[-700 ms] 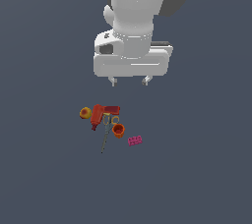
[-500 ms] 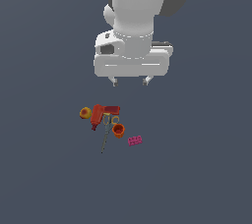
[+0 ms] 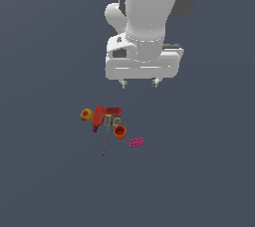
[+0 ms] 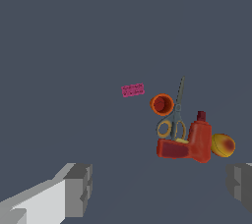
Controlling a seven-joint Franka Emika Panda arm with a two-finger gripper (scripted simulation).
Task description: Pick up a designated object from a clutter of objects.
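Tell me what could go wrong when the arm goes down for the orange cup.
The orange cup sits very close to the scissors and the red drill toy, so the open jaws might catch or push them. The round yellow-orange item has a similar colour and could be taken by mistake.

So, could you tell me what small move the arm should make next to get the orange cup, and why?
Probably shift the open end effector across until it is over the orange cup. It hangs well above the pile and off to the exterior view's right, holding nothing. The scissors and red toy drill lie close beside the cup, so centring before descending seems wise.
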